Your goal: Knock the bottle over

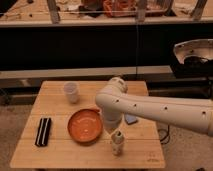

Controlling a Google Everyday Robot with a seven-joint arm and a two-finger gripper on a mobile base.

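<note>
The small whitish-beige bottle (117, 143) stands upright near the front edge of the wooden table (60, 152), just right of the orange plate (85, 125). My white arm reaches in from the right and bends down over the bottle. The gripper (114, 129) hangs just left of the bottle's cap, very close to it or touching it. The arm leaves most of the gripper in view.
A translucent white cup (71, 92) stands at the table's back left. A black ridged object (43, 131) lies at the left. A small bluish item (131, 119) lies behind the arm. A dark bench runs behind the table.
</note>
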